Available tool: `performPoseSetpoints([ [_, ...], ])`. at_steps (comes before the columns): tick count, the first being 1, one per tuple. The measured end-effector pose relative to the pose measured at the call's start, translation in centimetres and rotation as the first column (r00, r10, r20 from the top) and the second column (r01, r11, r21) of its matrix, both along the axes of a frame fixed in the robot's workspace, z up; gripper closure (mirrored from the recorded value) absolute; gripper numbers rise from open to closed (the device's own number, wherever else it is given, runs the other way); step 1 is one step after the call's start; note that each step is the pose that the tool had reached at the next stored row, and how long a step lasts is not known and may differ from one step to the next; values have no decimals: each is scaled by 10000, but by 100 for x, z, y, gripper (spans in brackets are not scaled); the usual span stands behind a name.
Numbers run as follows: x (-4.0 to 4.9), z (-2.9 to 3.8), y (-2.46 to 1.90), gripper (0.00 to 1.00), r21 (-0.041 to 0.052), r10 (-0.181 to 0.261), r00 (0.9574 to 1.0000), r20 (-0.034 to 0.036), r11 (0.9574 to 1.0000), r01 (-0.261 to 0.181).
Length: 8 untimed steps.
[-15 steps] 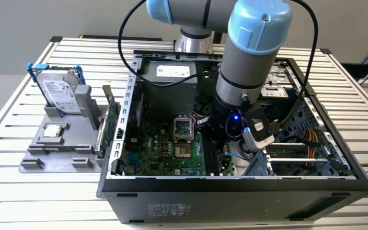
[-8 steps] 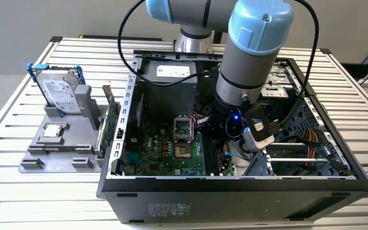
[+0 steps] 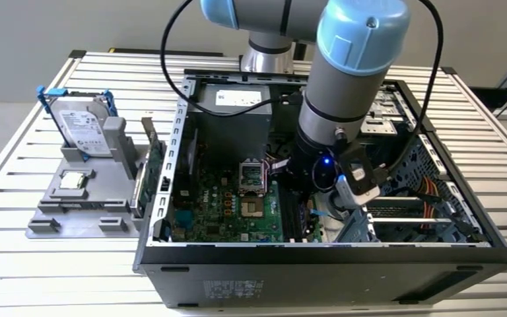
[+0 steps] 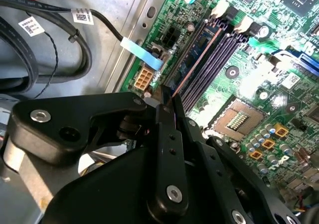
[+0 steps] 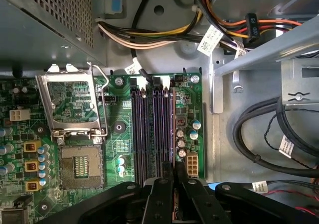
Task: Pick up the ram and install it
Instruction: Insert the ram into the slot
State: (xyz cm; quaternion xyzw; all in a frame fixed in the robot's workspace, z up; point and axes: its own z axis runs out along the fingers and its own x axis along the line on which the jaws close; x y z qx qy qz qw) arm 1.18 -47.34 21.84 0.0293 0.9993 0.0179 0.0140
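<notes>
Inside an open computer case (image 3: pixel 324 254) on a slatted metal counter (image 3: pixel 42 277), the arm's black gripper (image 4: pixel 167 102) reaches down over the green motherboard (image 3: pixel 227 205). Its fingers (image 4: pixel 169 134) are pinched narrow on the ram (image 4: pixel 192 67), a thin dark stick seen edge-on in the second wrist view, running from the fingertips along the outermost of the memory slots (image 5: pixel 152 129), the one nearest the case wall. Whether the stick is fully seated in that slot cannot be told. In the first wrist view the gripper (image 5: pixel 174 176) sits at one end of the same dark slots, with the ram's thin edge (image 5: pixel 173 134) lined up beside a row of small capacitors (image 5: pixel 180 139). An empty processor socket (image 5: pixel 79 164) with its metal retention frame (image 5: pixel 70 104) lies just beside the slots. Bundled cables (image 5: pixel 149 32) cross the case floor beyond them.

In the exterior view the gripper (image 3: pixel 311 198) hangs low in the case, toward that view's right of the motherboard. A hard drive (image 3: pixel 84 129) in a blue frame stands upright in a grey holder (image 3: pixel 77 198) on the counter at the exterior view's left, well apart from the case.
</notes>
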Motion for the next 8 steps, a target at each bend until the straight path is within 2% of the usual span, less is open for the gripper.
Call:
performPoseSetpoints([
  [4, 0, 3, -25, 100, 70, 41, 10000, 0, 10000, -41],
  [8, 0, 5, -43, 100, 85, 118, 9999, 0, 9999, -118],
])
